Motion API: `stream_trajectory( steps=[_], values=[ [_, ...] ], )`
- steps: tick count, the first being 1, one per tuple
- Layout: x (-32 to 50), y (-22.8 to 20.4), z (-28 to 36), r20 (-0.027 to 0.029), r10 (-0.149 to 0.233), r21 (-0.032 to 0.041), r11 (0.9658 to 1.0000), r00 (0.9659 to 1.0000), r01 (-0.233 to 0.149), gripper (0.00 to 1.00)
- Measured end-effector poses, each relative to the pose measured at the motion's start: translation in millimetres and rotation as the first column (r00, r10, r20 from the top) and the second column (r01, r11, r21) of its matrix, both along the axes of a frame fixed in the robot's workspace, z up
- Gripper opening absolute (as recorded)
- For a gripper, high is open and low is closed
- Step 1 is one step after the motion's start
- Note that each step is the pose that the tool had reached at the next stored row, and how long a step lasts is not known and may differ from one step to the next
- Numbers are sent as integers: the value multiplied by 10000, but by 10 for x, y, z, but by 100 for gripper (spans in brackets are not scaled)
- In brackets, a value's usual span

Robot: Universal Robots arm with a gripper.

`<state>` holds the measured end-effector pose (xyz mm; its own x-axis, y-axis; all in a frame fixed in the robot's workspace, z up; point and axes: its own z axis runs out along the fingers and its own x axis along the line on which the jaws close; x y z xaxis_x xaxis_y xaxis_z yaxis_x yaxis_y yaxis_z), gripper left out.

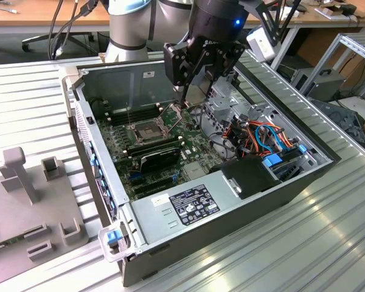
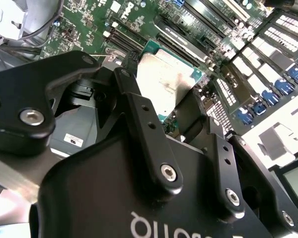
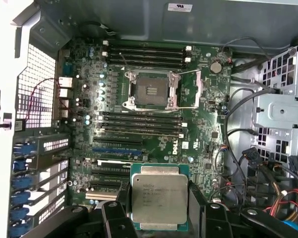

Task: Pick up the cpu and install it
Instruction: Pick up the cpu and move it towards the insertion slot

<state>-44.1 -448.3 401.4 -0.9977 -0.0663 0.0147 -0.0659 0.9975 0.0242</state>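
One square cpu (image 3: 159,201), dull silver with green rim, sits seemingly clamped in the hand (image 2: 161,96).

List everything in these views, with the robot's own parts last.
computer case: one, dark grey, open on the ribbed metal table
motherboard: one, green, inside the case
cpu socket: one, dark with shiny frame, open and empty, on the motherboard
memory banks: two, black, either side of the socket
power supply: one, silver-grey, inside the case
cables: one bundle, orange, blue and red, exterior view's right
fixture block: one, grey, exterior view's left
cpu: one, silver-grey top, held above the motherboard
gripper: one, black, shut on the cpu
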Motion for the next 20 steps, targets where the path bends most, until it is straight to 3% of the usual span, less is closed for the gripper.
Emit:
stream_trajectory(
  steps=[6, 20],
  values=[
    [36, 37, -19, 0, 0, 0, 10000, 10000, 0, 55],
    [95, 52, -46, 0, 0, -1, 10000, 10000, 0, 55]
  ],
)
